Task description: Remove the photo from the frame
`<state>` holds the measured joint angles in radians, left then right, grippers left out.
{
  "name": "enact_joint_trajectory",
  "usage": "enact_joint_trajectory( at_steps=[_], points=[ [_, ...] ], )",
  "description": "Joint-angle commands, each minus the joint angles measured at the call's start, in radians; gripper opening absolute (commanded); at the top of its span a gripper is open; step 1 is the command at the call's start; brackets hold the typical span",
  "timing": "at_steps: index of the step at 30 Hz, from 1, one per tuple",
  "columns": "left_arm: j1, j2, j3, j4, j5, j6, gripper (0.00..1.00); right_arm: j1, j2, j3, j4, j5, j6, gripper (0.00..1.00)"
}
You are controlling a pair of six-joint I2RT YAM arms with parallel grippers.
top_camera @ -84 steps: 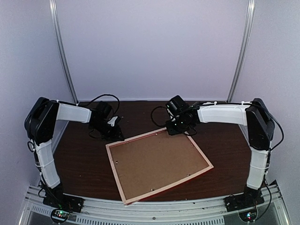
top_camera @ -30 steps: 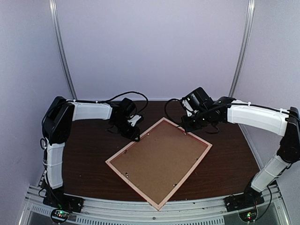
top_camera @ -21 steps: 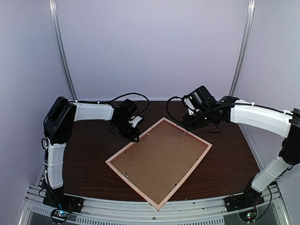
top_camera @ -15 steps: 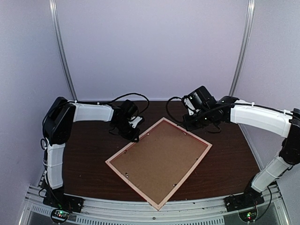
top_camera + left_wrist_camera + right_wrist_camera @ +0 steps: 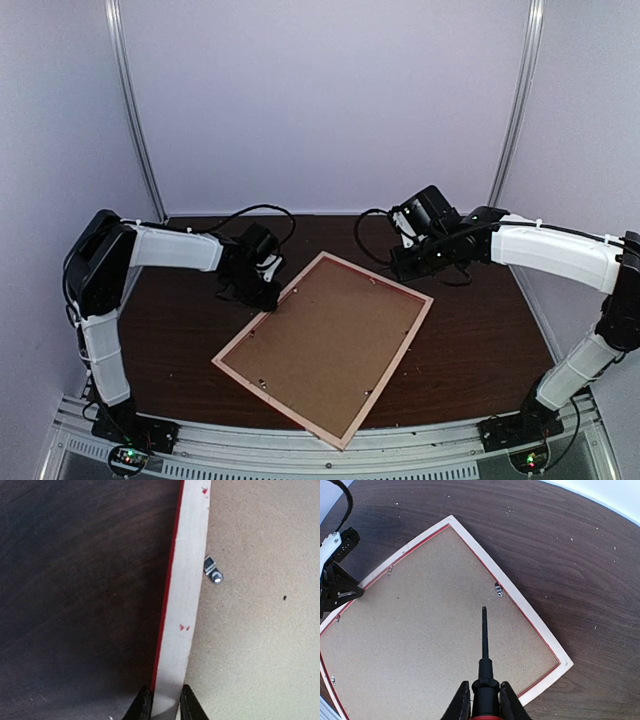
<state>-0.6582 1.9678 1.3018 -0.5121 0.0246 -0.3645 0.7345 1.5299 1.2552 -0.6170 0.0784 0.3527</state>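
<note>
Brown fibreboard faces up: the frame [image 5: 270,400] lies face down on the dark counter [image 5: 180,340], set cornerwise to us, with its pale wood rim and a thin red edge running around the backing board [image 5: 325,345]. We cannot see the photo; we judge it sits under that board, inside the frame. Our left claw [image 5: 165,705] is clamped astride the rim on the frame's far-left side. Our right claw [image 5: 485,700] is closed round a slim black pointed tool [image 5: 483,640], which hangs over the board near the far corner. Its tip points just short of a small metal tab [image 5: 498,589] at the rim's inner edge.

We read this as the opening step: our left claw is turning the frame and the board is not yet released. Next, the tip must come down onto that tab and turn or bend it off the board. The other tabs would follow in turn, while the left claw keeps the frame from sliding.
</note>
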Motion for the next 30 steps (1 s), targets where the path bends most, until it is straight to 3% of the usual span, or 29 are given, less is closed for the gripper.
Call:
enact_joint_trajectory(
  at_steps=[1, 21, 30],
  points=[
    [0.006, -0.037, -0.105, -0.046, -0.058, -0.108, 0.2, 0.003, -0.026, -0.011, 0.013, -0.007, 0.019, 0.0],
    [-0.005, -0.287, -0.443, 0.044, -0.105, -0.357, 0.19, 0.033, -0.003, 0.0, 0.035, -0.051, 0.045, 0.0],
    [-0.035, -0.398, -0.548, 0.064, -0.124, -0.469, 0.19, 0.097, 0.049, 0.052, 0.071, -0.191, 0.05, 0.0]
  ],
)
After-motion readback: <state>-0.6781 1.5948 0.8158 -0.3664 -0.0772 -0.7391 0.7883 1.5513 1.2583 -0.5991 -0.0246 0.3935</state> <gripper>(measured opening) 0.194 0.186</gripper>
